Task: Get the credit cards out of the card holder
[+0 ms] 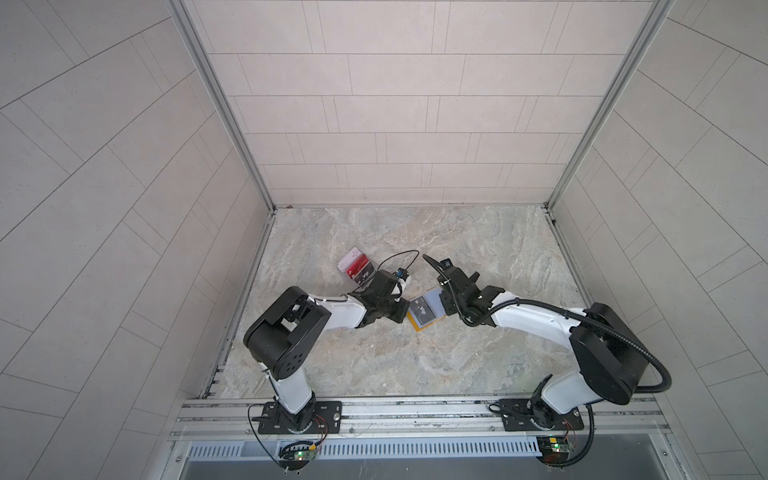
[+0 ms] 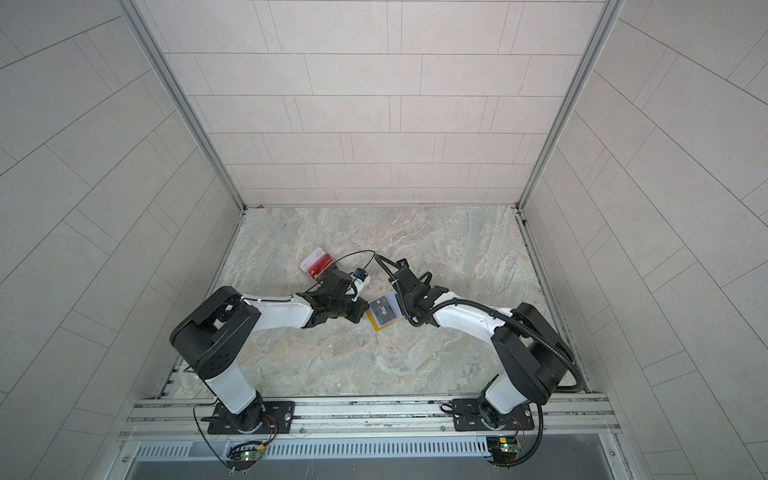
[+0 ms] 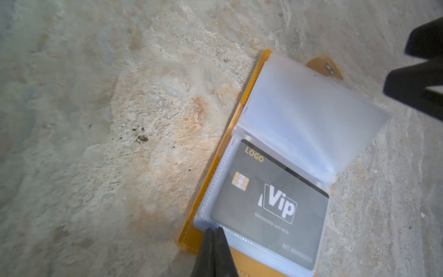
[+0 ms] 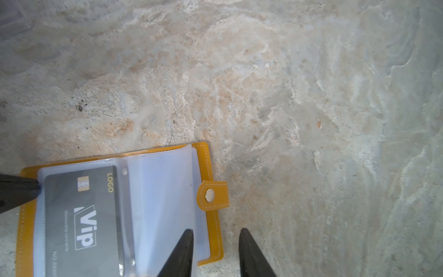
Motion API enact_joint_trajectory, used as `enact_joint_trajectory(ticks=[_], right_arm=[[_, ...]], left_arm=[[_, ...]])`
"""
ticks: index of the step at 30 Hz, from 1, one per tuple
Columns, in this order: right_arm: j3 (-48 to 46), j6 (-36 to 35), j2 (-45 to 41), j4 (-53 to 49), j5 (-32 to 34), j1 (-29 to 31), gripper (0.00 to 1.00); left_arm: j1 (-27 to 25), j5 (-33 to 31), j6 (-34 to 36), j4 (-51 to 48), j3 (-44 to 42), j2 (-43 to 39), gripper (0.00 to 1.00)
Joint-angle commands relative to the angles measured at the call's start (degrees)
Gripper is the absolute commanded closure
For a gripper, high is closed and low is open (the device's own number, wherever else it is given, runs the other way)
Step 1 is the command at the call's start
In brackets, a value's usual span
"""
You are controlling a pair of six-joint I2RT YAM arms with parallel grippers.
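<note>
The left gripper (image 3: 213,233), tips together, pins the mustard-yellow booklet card holder (image 3: 189,237), probably to steady it; the right gripper (image 4: 215,249) hovers, jaws partly apart, empty.

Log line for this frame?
left gripper: shut, tips on card holder | right gripper: open over holder | grey Vip card: sleeved | other credit cards: on table

card holder (image 4: 203,163) mustard-yellow | sleeves (image 3: 311,115) clear bluish-white | grey card (image 3: 271,206) gold and white print | red cards (image 1: 360,266) | whitish card (image 1: 351,254) pink marks | table (image 4: 311,96) marbled beige-grey
</note>
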Motion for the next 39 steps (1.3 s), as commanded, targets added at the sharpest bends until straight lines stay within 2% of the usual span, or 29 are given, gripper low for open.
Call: enact_joint_trajectory(ticks=[1,5,8,11,23,30,39], right_arm=[[2.1,-2.0,-2.6,-5.2,-0.3,-1.2,0.64],[4.7,-3.4,-2.4,-8.3,-14.0,-4.8,0.57],[6.1,-3.1,-0.7,-9.4,-18.2,-5.7,0.51],[6.4,-2.0,1.6,-9.3,-19.2,-6.2,0.48],[5.9,1.3,8.4,-8.5,-17.9,-7.1,0.47],[5.5,2.1,10.7,-7.8,-19.6,-8.1,0.46],[3.6,3.2,11.0,-5.9,-26.7,-10.2,0.56]], left_arm=[[-0.4,-0.7,1.0,-5.7,-0.2,1.5,1.0],[-0.4,-0.8,1.1,-5.7,-0.2,1.5,1.0],[-0.4,-0.7,1.1,-5.6,-0.1,1.5,1.0],[-0.4,-0.7,1.1,-5.6,-0.1,1.6,1.0],[-0.5,-1.3,1.9,-6.7,0.1,1.0,1.0],[-0.5,-1.2,2.4,-7.4,1.0,1.3,1.0],[-0.4,-1.8,3.3,-8.8,2.1,1.4,1.0]])
